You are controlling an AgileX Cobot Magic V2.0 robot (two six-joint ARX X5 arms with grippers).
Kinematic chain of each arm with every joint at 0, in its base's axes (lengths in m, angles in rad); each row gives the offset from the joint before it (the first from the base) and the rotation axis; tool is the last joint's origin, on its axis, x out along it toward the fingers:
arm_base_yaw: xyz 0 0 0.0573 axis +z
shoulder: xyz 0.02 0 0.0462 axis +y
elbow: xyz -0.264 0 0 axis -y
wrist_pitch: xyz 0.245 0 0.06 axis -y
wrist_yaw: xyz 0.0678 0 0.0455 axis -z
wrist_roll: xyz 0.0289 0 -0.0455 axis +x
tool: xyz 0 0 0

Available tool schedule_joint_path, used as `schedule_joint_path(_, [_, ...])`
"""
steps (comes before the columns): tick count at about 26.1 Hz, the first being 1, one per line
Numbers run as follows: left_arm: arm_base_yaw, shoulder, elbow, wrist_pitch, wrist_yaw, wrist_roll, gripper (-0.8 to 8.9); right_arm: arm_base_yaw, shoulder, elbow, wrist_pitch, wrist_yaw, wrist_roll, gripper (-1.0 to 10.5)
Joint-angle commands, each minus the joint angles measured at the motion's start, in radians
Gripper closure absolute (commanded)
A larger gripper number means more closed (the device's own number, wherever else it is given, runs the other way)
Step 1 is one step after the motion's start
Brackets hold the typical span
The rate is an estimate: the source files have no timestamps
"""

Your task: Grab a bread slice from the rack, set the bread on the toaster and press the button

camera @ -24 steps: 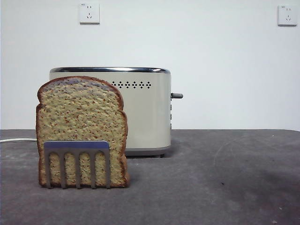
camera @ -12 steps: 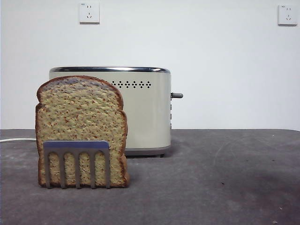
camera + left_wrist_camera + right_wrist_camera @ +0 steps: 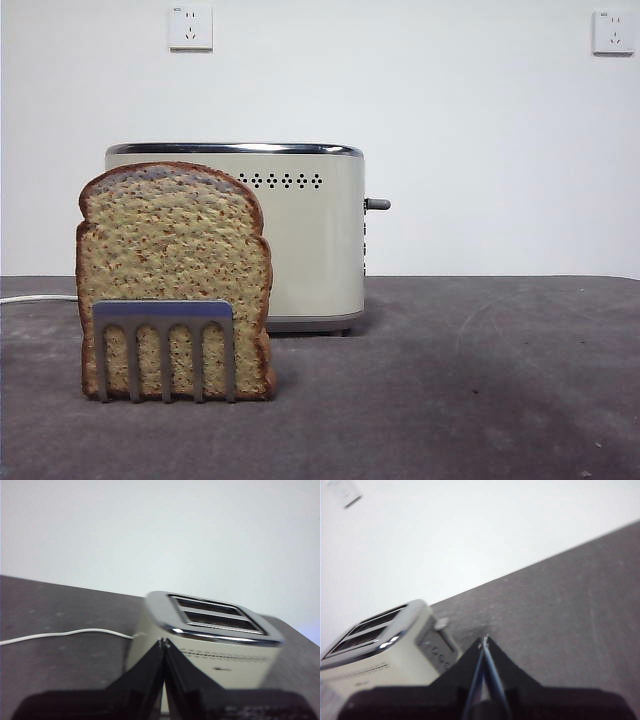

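The slice of bread (image 3: 175, 265) stands upright in the low steel rack (image 3: 165, 345) at the front left of the table. Behind it stands the cream toaster (image 3: 300, 235) with its lever (image 3: 377, 204) on the right side. Neither arm shows in the front view. My left gripper (image 3: 164, 642) is shut and empty, held high and short of the toaster (image 3: 210, 640), whose two empty slots (image 3: 212, 615) show. My right gripper (image 3: 485, 640) is shut and empty, above the table to the right of the toaster (image 3: 380, 655). The bread and rack are out of both wrist views.
A white cable (image 3: 65, 634) runs from the toaster to the left across the dark grey table (image 3: 480, 380). Two wall sockets (image 3: 190, 27) sit on the white wall behind.
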Motion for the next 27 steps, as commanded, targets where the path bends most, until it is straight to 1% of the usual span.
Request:
schedule_joint_path(1, [0.002,0.064,0.082,-0.055,0.093,0.113,8.22,0.002,0.094,0.113,-0.05,-0.074,-0.133,9.6])
schedule_joint_path(5, [0.002,0.149,0.175,-0.13,0.23,0.222,8.22,0.002,0.237,0.28,-0.178,-0.181,-0.263,9.6])
schedule_joint_path(9, [0.001,0.203,0.235,-0.188,0.344,0.298,8.22,0.006,0.364,0.443,-0.344,-0.296,-0.39,9.6])
schedule_joint_path(12, [-0.005,0.23,0.262,-0.232,0.426,0.344,8.22,0.025,0.44,0.548,-0.482,-0.335,-0.482,9.6])
schedule_joint_path(14, [-0.013,0.234,0.266,-0.251,0.46,0.362,8.22,0.045,0.475,0.589,-0.55,-0.334,-0.528,9.6])
schedule_joint_path(17, [-0.027,0.234,0.266,-0.283,0.488,0.393,8.22,0.077,0.503,0.608,-0.608,-0.333,-0.566,9.6])
schedule_joint_path(20, [-0.04,0.234,0.266,-0.307,0.489,0.422,8.22,0.097,0.515,0.608,-0.626,-0.33,-0.573,9.6])
schedule_joint_path(23, [-0.051,0.234,0.266,-0.31,0.486,0.426,8.1,0.106,0.518,0.608,-0.626,-0.33,-0.581,9.6])
schedule_joint_path(24, [-0.055,0.234,0.267,-0.309,0.483,0.426,7.94,0.107,0.518,0.608,-0.626,-0.331,-0.581,9.6])
schedule_joint_path(25, [-0.059,0.234,0.267,-0.309,0.481,0.426,7.22,0.107,0.518,0.608,-0.626,-0.331,-0.581,9.6])
schedule_joint_path(27, [-0.067,0.236,0.267,-0.307,0.467,0.427,4.88,0.107,0.518,0.608,-0.627,-0.331,-0.581,9.6])
